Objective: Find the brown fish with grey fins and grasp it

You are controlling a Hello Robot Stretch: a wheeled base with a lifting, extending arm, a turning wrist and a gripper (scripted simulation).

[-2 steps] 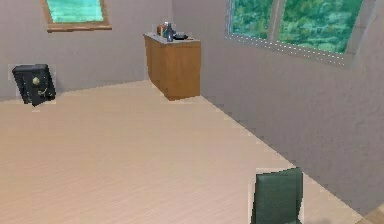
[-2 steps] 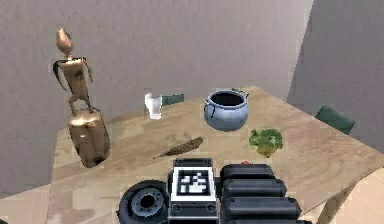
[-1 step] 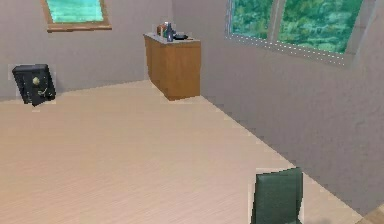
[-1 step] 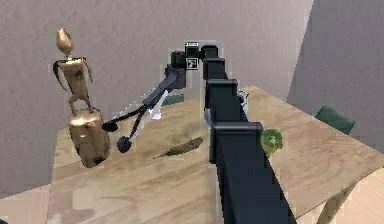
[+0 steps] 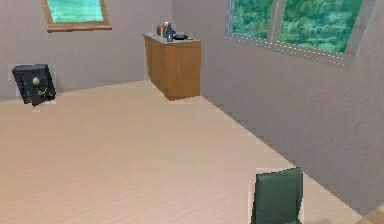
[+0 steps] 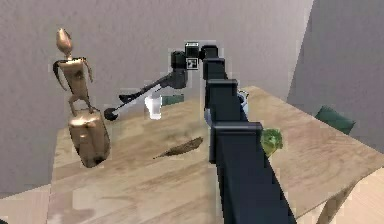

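Parked side-on to a wooden table (image 6: 120, 185). Search part looks done: spotted a slim brown shape flat on the tabletop, approx mid-table, just left of the arm (image 6: 235, 150). Taken for the brown fish (image 6: 180, 148) by shape and colour. Grey fins too small to make out.

Arm out across the table, w/ the gripper (image 6: 120, 108) at its far end, angled down toward the arm side view's left. Fingers ending near a white cup (image 6: 153, 107) and the lower part of a wooden figure statue (image 6: 80, 110). Can't tell how the fingers stand, nor whether anything is held; too much behind them (cup, statue, tabletop).

Fish judged not grasped: lying on the wood, apart from the fingertips, lower in the arm side view than the gripper.

Elsewhere on the table: small green thing (image 6: 270, 140) right beside the arm. Past the table's far-right corner, a dark green chair (image 6: 335, 118).

Forward view: wooden cabinet (image 5: 172, 65) against the wall w/ small items on top, dark box (image 5: 33, 83) on the floor at the left.

Progress, as a judgement: roughly halfway. Found and within reach, not picked up.

Left to do, prob.: bring the gripper off the cup/statue side and over to the fish, lower to the tabletop, line up across the thin body, take hold, lift clear. Worth watching — low, flat thing, easy to skid along the wood.
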